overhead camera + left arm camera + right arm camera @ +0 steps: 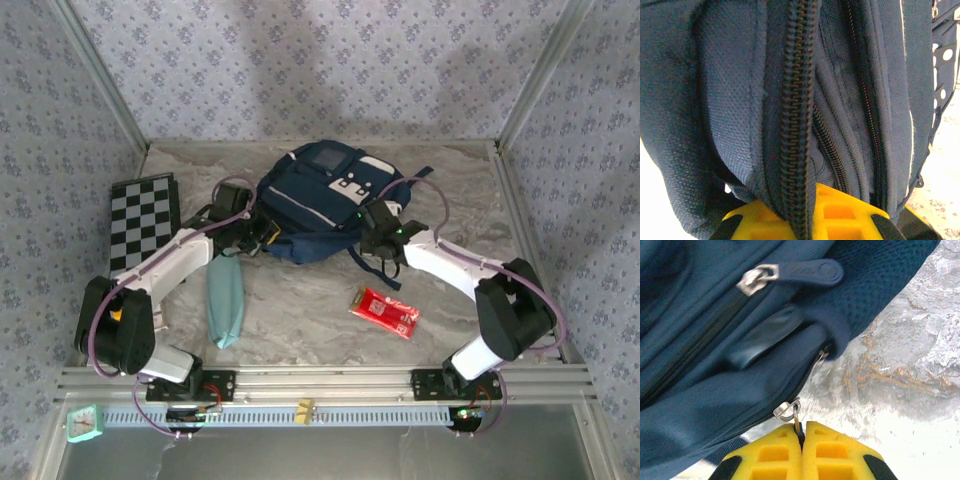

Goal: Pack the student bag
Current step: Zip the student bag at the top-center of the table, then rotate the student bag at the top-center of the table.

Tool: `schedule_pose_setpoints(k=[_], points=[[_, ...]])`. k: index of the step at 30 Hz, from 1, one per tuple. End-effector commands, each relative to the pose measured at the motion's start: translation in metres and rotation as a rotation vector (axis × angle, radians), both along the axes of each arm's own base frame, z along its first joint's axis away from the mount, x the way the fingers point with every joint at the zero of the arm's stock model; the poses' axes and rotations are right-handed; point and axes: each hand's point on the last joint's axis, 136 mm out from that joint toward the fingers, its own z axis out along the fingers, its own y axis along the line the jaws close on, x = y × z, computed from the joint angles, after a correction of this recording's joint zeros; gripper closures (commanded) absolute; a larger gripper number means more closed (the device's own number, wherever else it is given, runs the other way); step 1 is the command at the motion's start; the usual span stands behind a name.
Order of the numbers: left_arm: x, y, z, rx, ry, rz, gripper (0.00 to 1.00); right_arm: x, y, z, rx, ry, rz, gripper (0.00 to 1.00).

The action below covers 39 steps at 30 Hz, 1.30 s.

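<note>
The student bag point(320, 205), a navy blue backpack with a white buckled panel, lies at the back middle of the table. My left gripper point(265, 235) is at its left side. In the left wrist view the yellow fingers point(850, 210) of the left gripper point(807, 200) are shut on a fold of the bag's fabric with a zip track point(795, 125) running through it. My right gripper point(375, 232) is at the bag's right side. In the right wrist view the right gripper point(802, 432) is shut on the dark tab of a silver zipper pull point(789, 410) at the bag's point(715, 390) lower edge.
A black-and-white chessboard point(143, 220) lies at the left edge. A teal pouch point(226, 300) lies in front of the left arm, and a red packet point(385, 312) in front of the bag. Patterned walls close in the table on three sides.
</note>
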Motion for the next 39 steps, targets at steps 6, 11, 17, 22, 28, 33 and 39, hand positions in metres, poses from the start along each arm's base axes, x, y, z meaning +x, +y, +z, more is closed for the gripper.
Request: schedule_pose_setpoints(k=[6, 11, 17, 22, 28, 33, 39], points=[[0.023, 0.061, 0.020, 0.157, -0.117, 0.100, 1.00, 0.019, -0.082, -0.004, -0.213, 0.034, -0.187, 1.00], [0.026, 0.058, 0.018, 0.147, -0.120, 0.074, 1.00, 0.020, -0.074, -0.003, -0.165, 0.041, -0.138, 1.00], [0.005, -0.002, 0.023, 0.075, -0.143, -0.038, 1.00, 0.018, -0.052, 0.014, -0.010, 0.033, -0.055, 0.87], [-0.031, -0.069, 0.016, 0.067, -0.118, -0.156, 0.87, 0.021, -0.073, 0.027, -0.058, 0.040, -0.076, 0.57], [-0.048, -0.070, 0.025, 0.134, -0.178, -0.154, 0.51, 0.010, -0.068, 0.040, 0.052, 0.023, -0.062, 0.41], [-0.041, -0.045, 0.043, 0.213, -0.256, -0.109, 0.44, 0.013, -0.064, 0.034, 0.170, 0.063, -0.091, 0.39], [-0.041, -0.093, 0.024, 0.154, -0.207, -0.193, 0.46, 0.053, -0.052, 0.040, 0.300, 0.074, -0.114, 0.49]])
